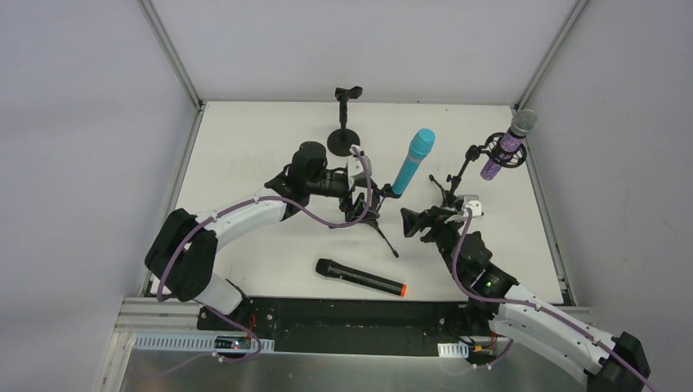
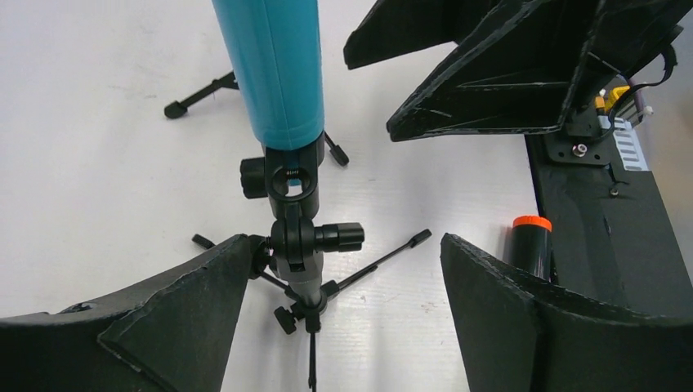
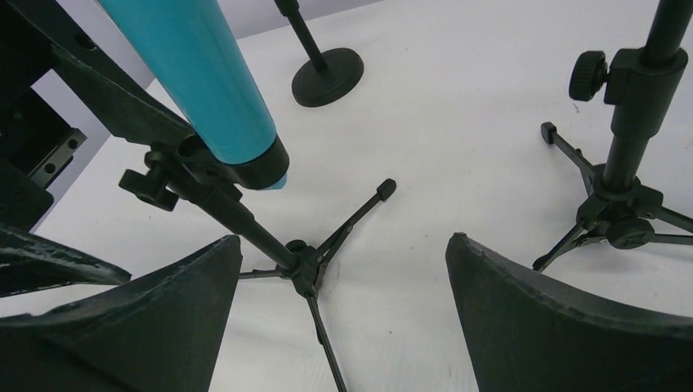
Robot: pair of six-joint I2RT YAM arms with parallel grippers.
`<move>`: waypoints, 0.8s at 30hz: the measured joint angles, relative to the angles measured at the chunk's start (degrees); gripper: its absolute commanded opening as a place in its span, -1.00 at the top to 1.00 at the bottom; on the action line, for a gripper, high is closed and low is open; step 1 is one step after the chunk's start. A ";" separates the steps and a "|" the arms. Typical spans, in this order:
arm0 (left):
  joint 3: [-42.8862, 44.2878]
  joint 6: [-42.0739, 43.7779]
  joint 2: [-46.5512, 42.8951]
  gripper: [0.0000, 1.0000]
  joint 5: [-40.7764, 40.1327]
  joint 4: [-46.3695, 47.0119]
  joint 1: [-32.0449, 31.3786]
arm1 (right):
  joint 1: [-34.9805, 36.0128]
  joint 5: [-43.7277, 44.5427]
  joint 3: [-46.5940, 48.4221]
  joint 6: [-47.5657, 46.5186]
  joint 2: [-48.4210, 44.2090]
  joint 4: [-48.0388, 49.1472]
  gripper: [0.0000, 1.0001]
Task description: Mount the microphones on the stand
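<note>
Left gripper (image 2: 341, 245) jaws are recorded spread wide, one on either side of the central tripod stand (image 2: 298, 269), with nothing held. Right gripper (image 3: 343, 241) jaws are likewise spread and empty, just right of that stand. The turquoise microphone (image 1: 413, 162) is seated, tilted, in the stand's clip. The black microphone (image 1: 359, 278) lies flat on the stand's near side. The purple microphone (image 1: 507, 145) is mounted on a second tripod (image 1: 454, 181) to the right.
</note>
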 measured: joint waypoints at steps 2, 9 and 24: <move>0.00 -0.42 1.66 -0.63 -0.22 0.11 -0.02 | -0.04 -0.52 -0.57 0.74 -0.70 -1.05 -0.97; 0.46 -1.84 4.85 -0.51 -1.57 3.34 -0.02 | -0.04 -2.45 -0.59 2.23 0.59 -2.91 -0.96; 0.46 -4.81 6.75 -0.21 -1.79 9.11 -0.04 | -0.04 -4.09 -0.59 3.54 4.42 -2.89 -0.96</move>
